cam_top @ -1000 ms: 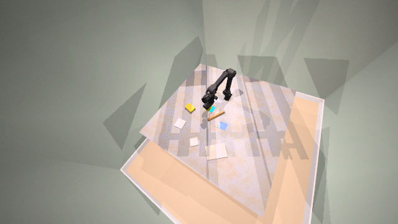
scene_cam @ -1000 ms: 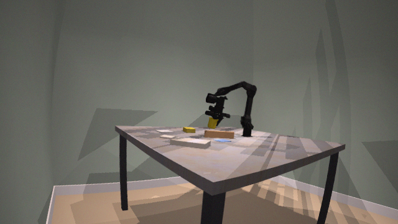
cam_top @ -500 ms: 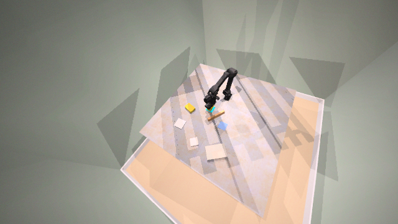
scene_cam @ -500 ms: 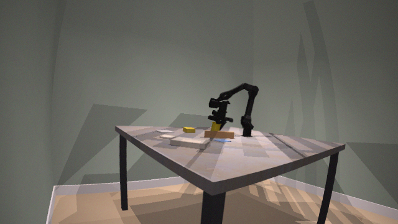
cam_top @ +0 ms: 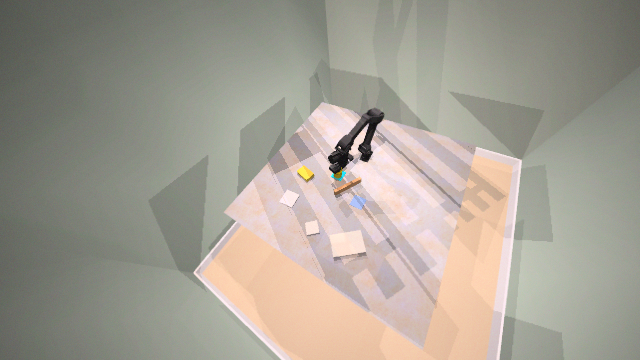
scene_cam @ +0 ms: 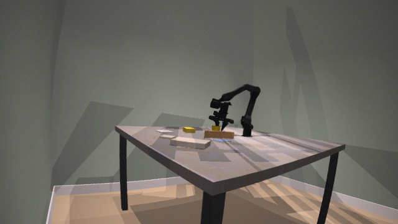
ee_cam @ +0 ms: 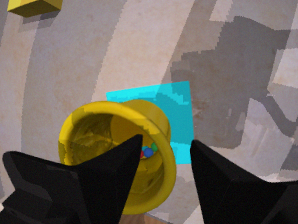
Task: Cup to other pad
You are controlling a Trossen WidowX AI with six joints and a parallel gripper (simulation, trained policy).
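With the end effector (cam_top: 338, 171) (scene_cam: 219, 127) (ee_cam: 166, 142) pointing down, stands partly open and grips nothing; has one finger inside the yellow cup (cam_top: 339, 174) (scene_cam: 216, 127) (ee_cam: 125, 125) and the other outside, apart from its wall. Shows the cup over the cyan pad (cam_top: 343, 176) (ee_cam: 181, 115), seemingly down on it, though with its foot partly hidden. Shows marbles (ee_cam: 148, 152) inside. Between cup and blue pad (cam_top: 357, 202) (scene_cam: 222, 140), has an orange bar (cam_top: 347, 186) (scene_cam: 219, 134) on the table (cam_top: 400, 200) (scene_cam: 249, 162) (ee_cam: 65, 60).

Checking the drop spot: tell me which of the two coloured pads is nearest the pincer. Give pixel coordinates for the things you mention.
The cyan pad (cam_top: 343, 176) (ee_cam: 181, 115), partly hidden by the yellow cup (cam_top: 338, 172) (scene_cam: 216, 128) (ee_cam: 156, 116). The blue pad (cam_top: 357, 202) (scene_cam: 222, 140) lies beyond the orange bar (cam_top: 347, 186) (scene_cam: 219, 134) (ee_cam: 142, 220).
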